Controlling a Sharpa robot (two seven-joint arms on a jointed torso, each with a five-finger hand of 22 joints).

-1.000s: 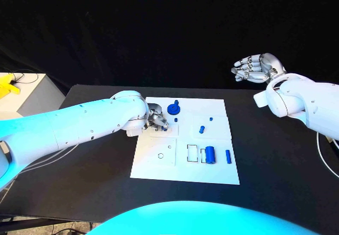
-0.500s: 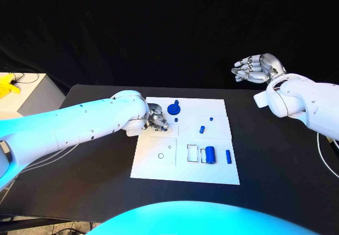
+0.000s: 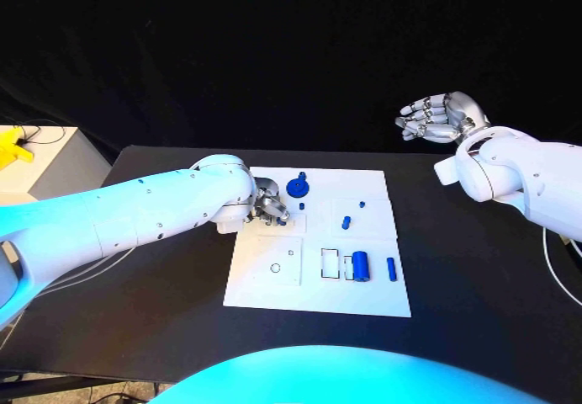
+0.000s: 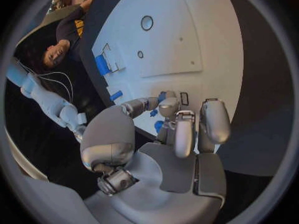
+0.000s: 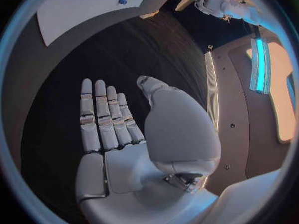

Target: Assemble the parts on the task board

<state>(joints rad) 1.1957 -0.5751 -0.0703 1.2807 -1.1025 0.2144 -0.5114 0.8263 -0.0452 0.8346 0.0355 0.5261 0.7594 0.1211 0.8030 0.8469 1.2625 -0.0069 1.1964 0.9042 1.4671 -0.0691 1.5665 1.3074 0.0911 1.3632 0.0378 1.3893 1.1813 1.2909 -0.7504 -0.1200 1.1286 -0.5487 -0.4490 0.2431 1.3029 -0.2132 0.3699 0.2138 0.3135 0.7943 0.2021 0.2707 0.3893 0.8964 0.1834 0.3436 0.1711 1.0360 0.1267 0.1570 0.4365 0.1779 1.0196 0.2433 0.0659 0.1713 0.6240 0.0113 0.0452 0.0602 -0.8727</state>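
My left robot hand is down on the task board, fingertips pinching a small blue part near the board's left edge. It looks light, hard and slick, so I'd judge a pinch at its middle safest. Just beyond sits the blue gear; the blue cylinder and the slim peg lie well apart, nearer me. Open counter lies on the right. My right robot hand hovers spread, holding nothing.
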